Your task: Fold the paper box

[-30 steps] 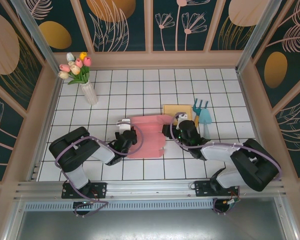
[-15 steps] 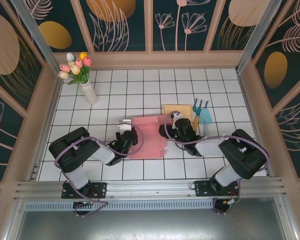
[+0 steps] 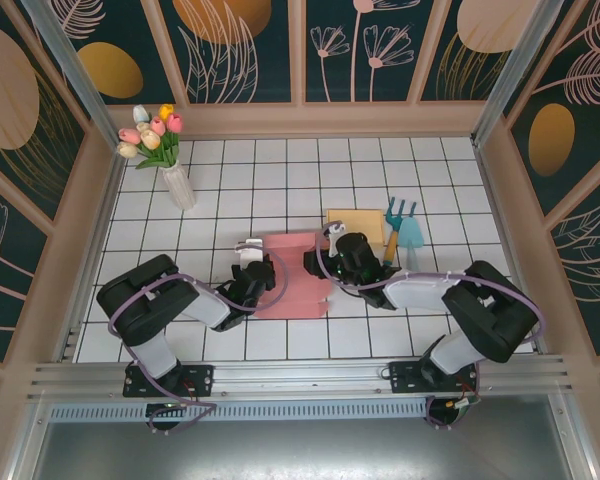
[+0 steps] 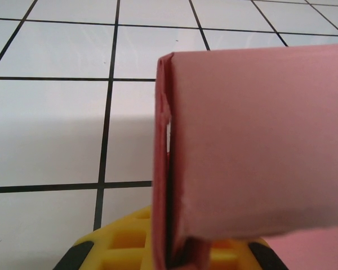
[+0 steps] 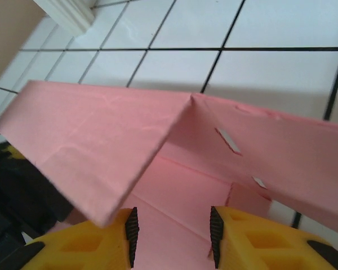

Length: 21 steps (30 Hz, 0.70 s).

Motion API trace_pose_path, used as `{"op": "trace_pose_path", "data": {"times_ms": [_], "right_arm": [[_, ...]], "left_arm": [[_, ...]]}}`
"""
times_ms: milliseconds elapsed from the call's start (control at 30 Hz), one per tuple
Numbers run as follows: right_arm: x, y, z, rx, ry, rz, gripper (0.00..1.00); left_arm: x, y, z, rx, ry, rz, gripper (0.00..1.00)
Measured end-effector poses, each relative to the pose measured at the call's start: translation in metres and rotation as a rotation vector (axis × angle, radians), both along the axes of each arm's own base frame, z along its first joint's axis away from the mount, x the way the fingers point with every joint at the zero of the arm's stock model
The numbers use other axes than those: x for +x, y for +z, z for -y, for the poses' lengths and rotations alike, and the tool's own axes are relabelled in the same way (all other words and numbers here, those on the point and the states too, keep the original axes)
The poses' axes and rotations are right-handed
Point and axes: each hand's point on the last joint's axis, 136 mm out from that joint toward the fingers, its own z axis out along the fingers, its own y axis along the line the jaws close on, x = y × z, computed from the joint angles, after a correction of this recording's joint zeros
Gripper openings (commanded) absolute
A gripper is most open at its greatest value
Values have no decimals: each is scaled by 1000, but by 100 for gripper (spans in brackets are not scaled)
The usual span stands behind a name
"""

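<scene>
The pink paper box (image 3: 292, 276) lies partly folded in the middle of the tiled table. My left gripper (image 3: 253, 263) sits at its left edge, shut on an upright double-layered side wall (image 4: 168, 169), which is pinched between the yellow fingers (image 4: 124, 247). My right gripper (image 3: 327, 258) is at the box's right side. In the right wrist view its jaws (image 5: 172, 236) stand open over the flat pink floor (image 5: 180, 197), with nothing pinched. A raised pink flap (image 5: 96, 135) leans across just above its left finger.
A white vase of tulips (image 3: 177, 183) stands at the back left. A tan board (image 3: 357, 221) and teal garden tools (image 3: 407, 232) lie just right of the box, behind my right arm. Panelled walls enclose the table.
My right gripper has moved left over the box's right side and its jaws have narrowed. The box's right flap has been pushed up and inward. The left gripper has not moved.
</scene>
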Motion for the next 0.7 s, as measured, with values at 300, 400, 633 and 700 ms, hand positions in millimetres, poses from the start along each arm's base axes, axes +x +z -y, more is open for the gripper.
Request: {"op": "trace_pose_path", "data": {"times_ms": [300,400,633,700], "right_arm": [[-14,83,34,-170,-7,239,47],[-13,111,49,-245,-9,353,52],[-2,114,77,-585,107,573,58],[8,102,89,-676,126,569,58]], "left_arm": [[-14,8,-19,72,-7,6,0],[-14,12,-22,87,-5,19,0],[-22,8,-33,115,-6,15,1],[-23,6,-34,121,-7,10,1]]}}
